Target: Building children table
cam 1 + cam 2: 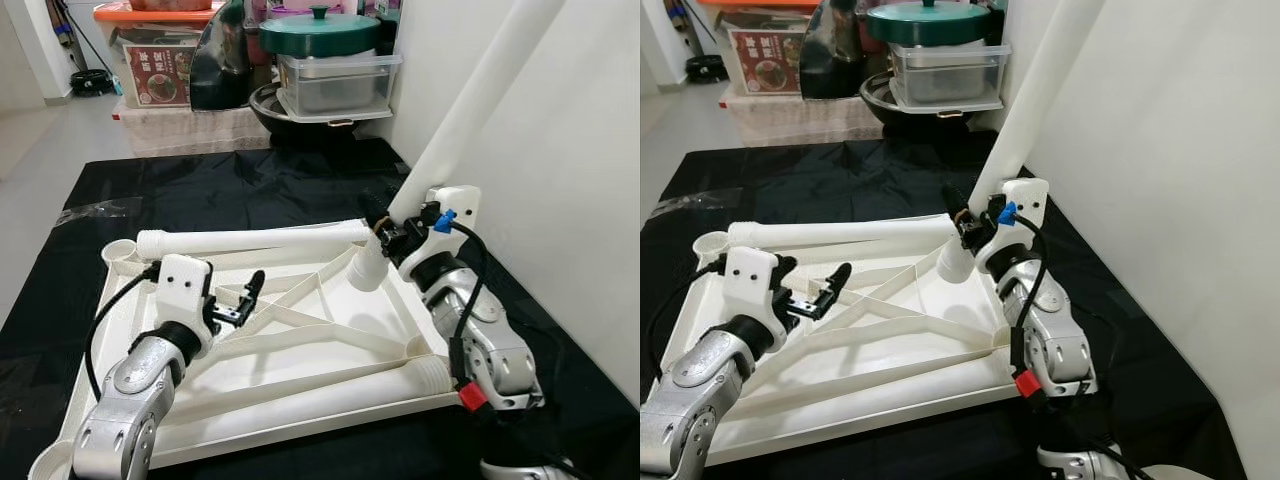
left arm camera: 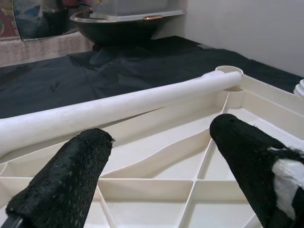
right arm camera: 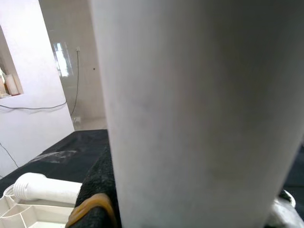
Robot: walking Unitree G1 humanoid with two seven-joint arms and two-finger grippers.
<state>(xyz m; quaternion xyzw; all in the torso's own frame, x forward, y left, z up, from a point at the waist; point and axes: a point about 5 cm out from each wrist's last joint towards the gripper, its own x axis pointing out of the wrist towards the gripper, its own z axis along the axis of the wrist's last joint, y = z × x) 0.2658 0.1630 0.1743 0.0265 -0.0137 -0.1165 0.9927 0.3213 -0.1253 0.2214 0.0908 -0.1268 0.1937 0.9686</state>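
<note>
From the left eye view, the white tabletop [image 1: 330,350] lies upside down on a black sheet [image 1: 250,190] spread over a table, its ribbed underside facing up. One white leg [image 1: 250,240] lies along the far edge of the tabletop and another [image 1: 320,395] along the near edge. The right gripper [image 1: 392,237] pinches a third leg [image 1: 470,110] near its lower end; this leg stands tilted, its top leaning toward the white wall [image 1: 570,180], its foot at the tabletop's far right corner. The left gripper [image 1: 245,297] hovers over the ribs, fingers spread, holding nothing. Behind the sheet sit a green-lidded pot [image 1: 320,35] on a clear container [image 1: 338,82].

The right eye view shows the same layout.

In the left wrist view, the two black fingers [image 2: 61,183] stand wide apart above the ribs, with the far leg lying just beyond them.

In the right wrist view, the held leg [image 3: 199,114] looms close, a black finger [image 3: 97,190] pressed against it
</note>
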